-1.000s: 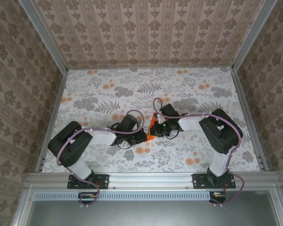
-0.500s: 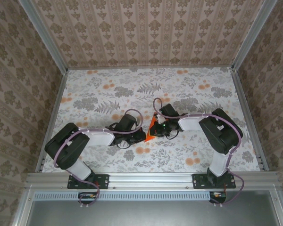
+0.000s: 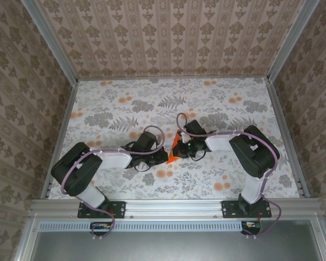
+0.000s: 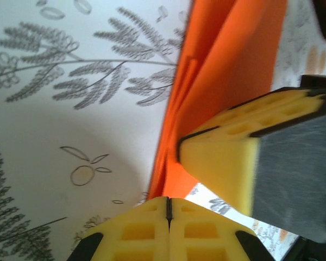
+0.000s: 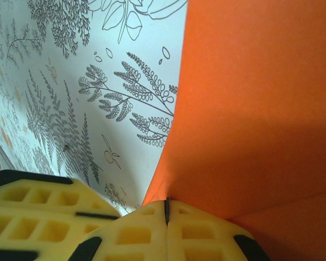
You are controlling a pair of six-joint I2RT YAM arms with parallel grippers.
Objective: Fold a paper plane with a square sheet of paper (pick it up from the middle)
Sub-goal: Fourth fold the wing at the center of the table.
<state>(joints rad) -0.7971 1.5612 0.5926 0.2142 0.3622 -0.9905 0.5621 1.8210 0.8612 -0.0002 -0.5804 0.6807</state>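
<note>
- The thin, bright orange paper sheet [image 3: 174,148] stands partly raised near the middle of the white table printed with grey ferns and orange blossoms [image 3: 125,109], between the two arms
- It is already creased: the left wrist view shows layered flaps [image 4: 233,65] with sharp folds, and the right wrist view shows a broad flat matte face [image 5: 250,109]
- Left gripper [image 3: 163,157]: its ribbed yellow foam fingers are pressed together [image 4: 168,209], and the sheet's lower edge runs down to their seam, so it appears nipped there
- Right gripper [image 3: 182,148]: its jaws are fully closed [image 5: 166,212], with the orange sheet fanning up out of the seam, so it looks pinched by an edge
- One of the right gripper's yellow fingers [image 4: 223,157], faced with a grey pad, sits against the sheet in the left wrist view
- Handling, as I judge it: very light, limp away from the creases and stiffer along them; it will crumple or tear if the two grippers pull apart
- The best hold is on a folded edge or crease, where the doubled layers give the soft foam something to bite
</note>
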